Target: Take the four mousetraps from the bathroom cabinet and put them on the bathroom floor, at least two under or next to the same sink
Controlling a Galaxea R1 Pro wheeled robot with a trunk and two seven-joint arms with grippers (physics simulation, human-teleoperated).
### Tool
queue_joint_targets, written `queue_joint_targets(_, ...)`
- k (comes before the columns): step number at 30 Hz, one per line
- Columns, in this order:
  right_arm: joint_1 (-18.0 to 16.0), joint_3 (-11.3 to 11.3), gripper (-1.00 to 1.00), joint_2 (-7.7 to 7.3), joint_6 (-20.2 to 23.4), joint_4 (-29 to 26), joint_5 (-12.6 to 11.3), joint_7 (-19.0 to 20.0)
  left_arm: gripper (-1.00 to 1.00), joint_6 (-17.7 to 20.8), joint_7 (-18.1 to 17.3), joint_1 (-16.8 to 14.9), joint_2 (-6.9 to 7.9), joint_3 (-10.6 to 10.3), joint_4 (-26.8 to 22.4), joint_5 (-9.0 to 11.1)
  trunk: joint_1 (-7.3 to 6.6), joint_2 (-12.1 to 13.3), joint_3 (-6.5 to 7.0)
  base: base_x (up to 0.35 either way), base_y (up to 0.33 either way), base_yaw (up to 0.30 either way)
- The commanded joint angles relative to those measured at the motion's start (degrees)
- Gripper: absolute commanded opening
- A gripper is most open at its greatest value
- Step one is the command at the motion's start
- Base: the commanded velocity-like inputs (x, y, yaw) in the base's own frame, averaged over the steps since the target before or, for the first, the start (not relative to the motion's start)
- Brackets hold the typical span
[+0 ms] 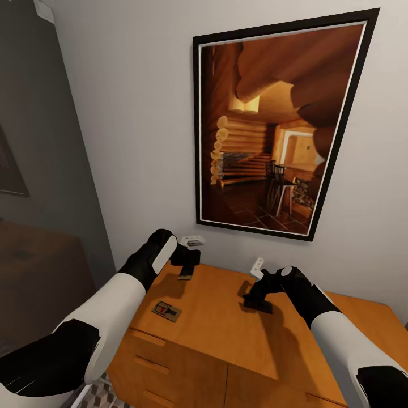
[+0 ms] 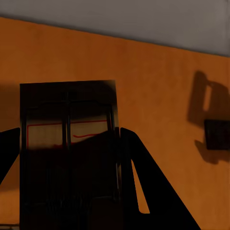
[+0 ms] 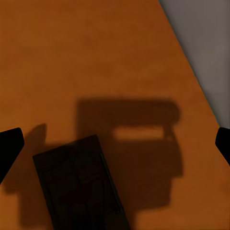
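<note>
On the orange-brown cabinet [image 1: 226, 328], one mousetrap [image 1: 166, 310] lies flat near the left front corner of the top. My left gripper [image 1: 186, 265] hovers over the back left of the top, shut on a second mousetrap [image 1: 185, 273] that hangs just above the wood. In the left wrist view this mousetrap [image 2: 69, 143] sits between the dark fingers [image 2: 143, 182]. My right gripper [image 1: 258, 299] is low over the middle of the top, open, with a third mousetrap [image 3: 79, 189] lying in its shadow between the spread fingertips [image 3: 9, 143].
A large black-framed picture [image 1: 272, 124] of a log interior hangs on the white wall behind the cabinet. Drawer fronts with bar handles [image 1: 150, 362] face me. A strip of patterned floor tile [image 1: 99, 392] shows at the lower left, beside a dark tinted area [image 1: 34, 266].
</note>
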Motion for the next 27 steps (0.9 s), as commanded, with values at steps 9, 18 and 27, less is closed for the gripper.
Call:
queue_joint_targets(9,0.0,0.0,1.00,0.00,0.0,0.0,0.0,0.0,-1.00,0.0,0.0,0.0,0.00,0.0,0.0,-0.1,0.00,0.0,0.00,-0.178,0.000,0.000)
queue_joint_targets(18,0.0,0.0,1.00,0.00,0.0,0.0,0.0,0.0,-1.00,0.0,0.0,0.0,0.00,0.0,0.0,-0.1,0.00,0.0,0.00,-0.030,0.000,0.000)
queue_joint_targets(27,0.0,0.1,1.00,0.00,0.0,0.0,0.0,0.0,-1.00,0.0,0.0,0.0,0.00,0.0,0.0,-0.1,0.00,0.0,0.00,-0.001,0.000,0.000)
